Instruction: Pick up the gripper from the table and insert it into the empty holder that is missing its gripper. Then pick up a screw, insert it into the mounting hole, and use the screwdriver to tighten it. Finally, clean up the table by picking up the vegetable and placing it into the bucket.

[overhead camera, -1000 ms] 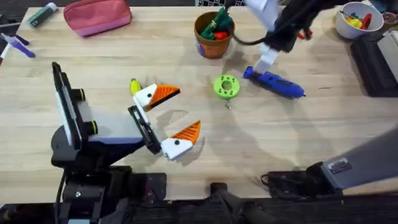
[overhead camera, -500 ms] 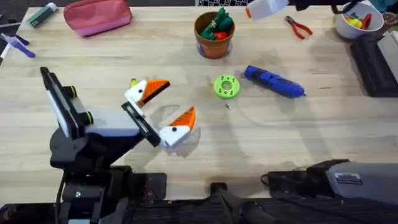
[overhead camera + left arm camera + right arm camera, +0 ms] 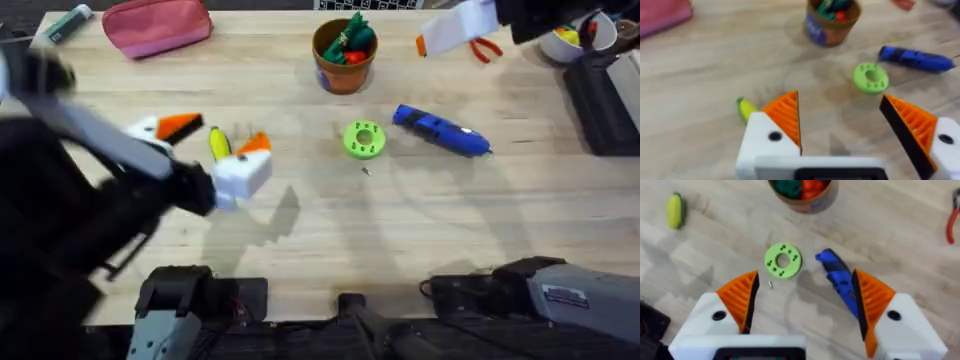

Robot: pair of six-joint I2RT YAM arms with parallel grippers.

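The yellow vegetable (image 3: 218, 143) (image 3: 744, 107) (image 3: 674, 210) lies flat on the table, left of centre. My left gripper (image 3: 217, 136) (image 3: 840, 125) hangs open high above the table, and in the left wrist view the vegetable lies beside one finger's outer side. The orange-brown bucket (image 3: 343, 58) (image 3: 831, 26) (image 3: 802, 195) at the back holds red and green toy vegetables. The tiny screw (image 3: 366, 170) (image 3: 771, 286) rests near a lime-green disc (image 3: 363, 139) (image 3: 783, 260). The blue screwdriver (image 3: 440, 132) (image 3: 915, 57) (image 3: 840, 277) lies to the disc's right. My right gripper (image 3: 440, 35) (image 3: 805, 300) is open and raised at the back. The loose gripper and empty holder are out of view.
Red-handled pliers (image 3: 485, 48) and a white bowl (image 3: 570, 38) sit at the back right. A pink pouch (image 3: 155, 25) lies at the back left. My left arm looms large and dark over the table's left side.
My left arm rose close under the camera and swung its gripper left and back, over the yellow vegetable. The right gripper drifted slightly right along the back edge.
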